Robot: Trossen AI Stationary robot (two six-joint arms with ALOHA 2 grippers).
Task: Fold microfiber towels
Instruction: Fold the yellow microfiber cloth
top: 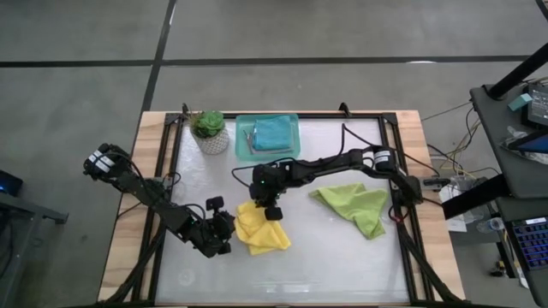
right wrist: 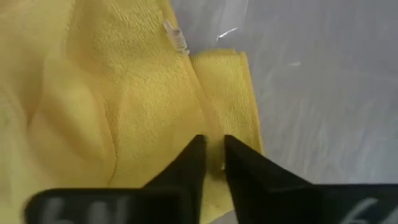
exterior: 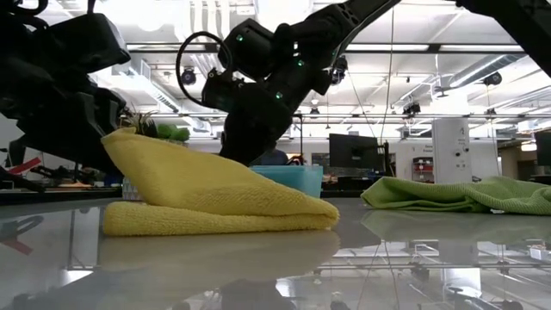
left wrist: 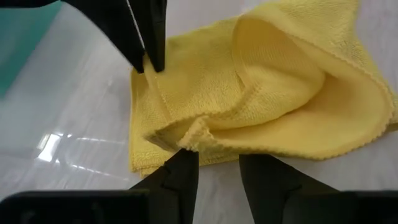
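We see the yellow towel (top: 261, 229) lying half-folded mid-counter, soft, light and floppy. The right claw (right wrist: 212, 163) pinches its edge, nearly closed; the left claw (left wrist: 219, 176) stands partly open at the opposite hem. Corners look best to grip.

One camera looks straight down over the whole table (top: 360, 257); another sits level at its surface. Both wrist cameras look closely at the yellow towel (left wrist: 261, 93), which all views share

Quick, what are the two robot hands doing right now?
Left gripper: open, at the edge of the soft yellow microfiber towel.
Right gripper: shut on the yellow towel.
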